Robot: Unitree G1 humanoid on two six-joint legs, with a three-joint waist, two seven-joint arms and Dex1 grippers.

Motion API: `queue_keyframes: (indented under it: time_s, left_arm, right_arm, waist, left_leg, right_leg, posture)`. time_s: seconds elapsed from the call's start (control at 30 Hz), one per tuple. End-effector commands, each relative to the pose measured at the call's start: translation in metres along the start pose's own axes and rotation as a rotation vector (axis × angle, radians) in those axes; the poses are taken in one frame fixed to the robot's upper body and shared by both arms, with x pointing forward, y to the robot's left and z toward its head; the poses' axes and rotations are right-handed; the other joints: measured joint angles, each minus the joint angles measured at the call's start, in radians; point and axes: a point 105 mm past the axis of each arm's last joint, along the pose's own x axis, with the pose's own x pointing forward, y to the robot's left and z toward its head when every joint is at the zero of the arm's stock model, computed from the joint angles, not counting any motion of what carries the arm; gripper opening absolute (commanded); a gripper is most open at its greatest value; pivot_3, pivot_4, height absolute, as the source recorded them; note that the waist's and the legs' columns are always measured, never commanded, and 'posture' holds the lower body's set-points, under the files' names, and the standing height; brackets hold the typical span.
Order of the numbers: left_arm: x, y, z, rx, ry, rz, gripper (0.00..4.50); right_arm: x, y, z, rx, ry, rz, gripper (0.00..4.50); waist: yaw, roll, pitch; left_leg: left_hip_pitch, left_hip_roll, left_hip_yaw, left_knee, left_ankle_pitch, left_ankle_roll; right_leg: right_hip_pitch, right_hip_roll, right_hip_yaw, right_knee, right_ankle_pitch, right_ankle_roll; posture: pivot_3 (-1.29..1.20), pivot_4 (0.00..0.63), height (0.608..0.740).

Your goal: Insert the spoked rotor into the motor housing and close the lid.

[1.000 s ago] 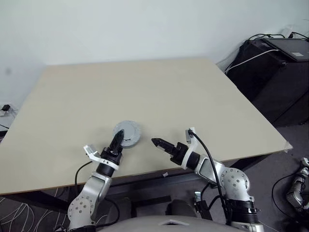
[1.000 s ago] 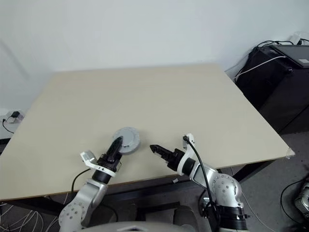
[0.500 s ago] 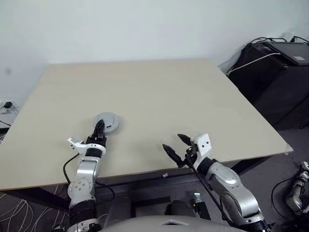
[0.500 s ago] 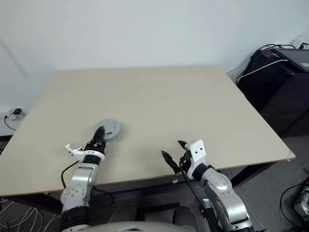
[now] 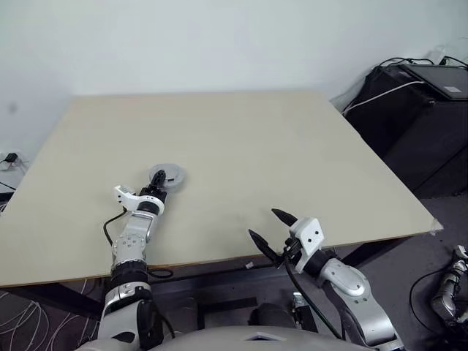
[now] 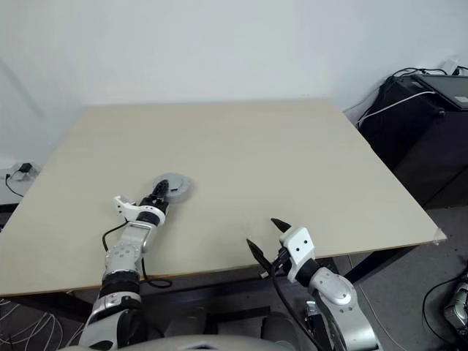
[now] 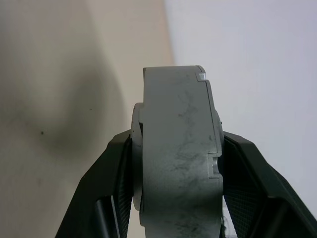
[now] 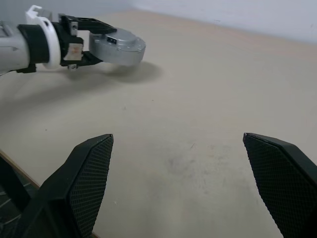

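Lid (image 8: 120, 46), matt grey disc, scuffed thick rim

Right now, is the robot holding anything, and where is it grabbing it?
The left claw pinches the round grey assembly across its flat faces, at the near edge. The right claw is open and holds nothing.

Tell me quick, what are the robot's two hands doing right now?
Left gripper: shut on the grey round motor assembly.
Right gripper: jaws wide open, holding nothing.
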Motion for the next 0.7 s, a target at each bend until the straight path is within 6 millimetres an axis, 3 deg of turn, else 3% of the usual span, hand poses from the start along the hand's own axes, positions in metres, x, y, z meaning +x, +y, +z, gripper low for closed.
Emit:
queue_keyframes:
  time_s: [0.03, 0.47, 0.7]
  left_arm:
    - [0.017, -0.02, 0.002, 0.035, -0.031, -0.021, 2.12]
    - [0.034, -0.006, -0.002, 0.122, -0.019, 0.15, 2.12]
    - [0.028, 0.002, -0.004, 0.152, 0.013, 0.166, 4.33]
  right_arm:
    - [0.0, -0.004, 0.005, -0.026, -0.03, 0.001, 4.5]
    - [0.004, -0.005, 0.001, 0.011, -0.02, 0.004, 4.5]
    - [0.006, -0.003, 0.002, 0.014, -0.013, 0.0, 4.5]
  waist:
    - [0.0, 0.0, 0.0]
    - [0.001, -0.001, 0.0]
    - [0.0, 0.001, -0.001]
  left_leg:
    - [0.0, 0.0, 0.0, 0.0, 0.0, 0.0]
    - [0.009, 0.002, 0.0, 0.0, 0.0, 0.0]
    - [0.013, 0.005, 0.0, -0.002, 0.0, 0.0]
  right_leg:
    - [0.0, 0.0, 0.0, 0.0, 0.0, 0.0]
    - [0.01, -0.001, -0.001, 0.0, 0.001, 0.002]
    - [0.012, -0.003, -0.001, 0.0, 0.002, 0.001]
  posture:
    - [0.0, 0.0, 0.74]
    - [0.0, 0.0, 0.74]
    - [0.0, 0.0, 0.74]
